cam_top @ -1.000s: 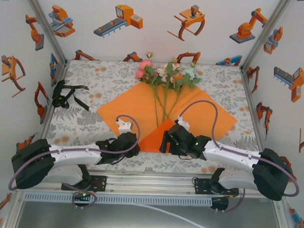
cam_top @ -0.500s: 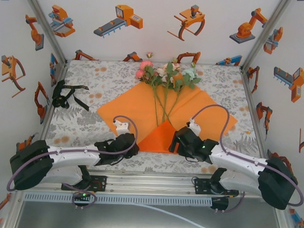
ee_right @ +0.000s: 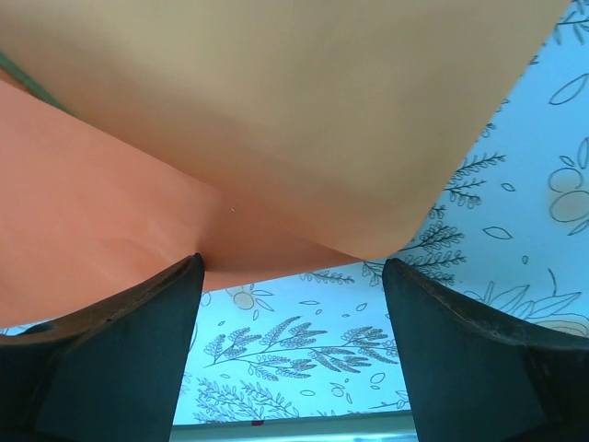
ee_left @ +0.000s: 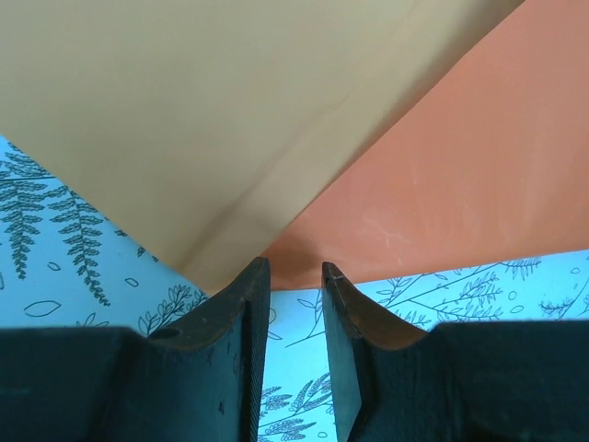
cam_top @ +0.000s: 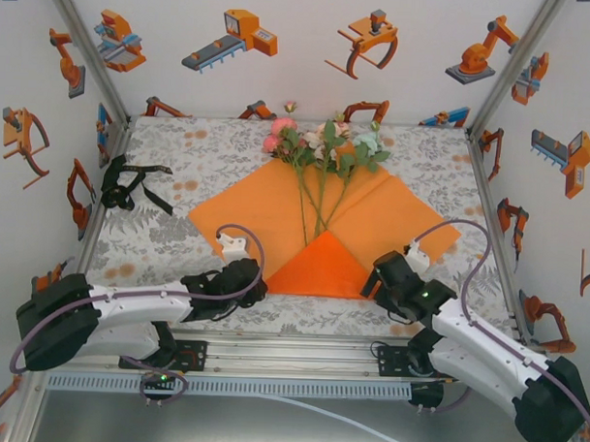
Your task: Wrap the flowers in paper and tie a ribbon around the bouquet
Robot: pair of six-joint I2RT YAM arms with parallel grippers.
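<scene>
Two grippers sat at the near edge of the paper (cam_top: 261, 215): the left gripper (ee_left: 293, 272) with a narrow, empty gap, the right gripper (ee_right: 293, 267) spread wide, holding nothing. One orange sheet, its near corner folded over, lay under one bunch of flowers (cam_top: 322, 144). One ribbon (cam_top: 129, 186) lay well apart by the left edge of the tablecloth (cam_top: 443, 158).

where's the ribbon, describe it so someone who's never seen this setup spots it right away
Start at the leaf-print table and go to its left edge, beside the left wall, about halfway back. The ribbon lies there on its own, apart from the orange paper and the flowers in the middle. Unlike them, it is a narrow black strip heaped in loose loops.
</scene>
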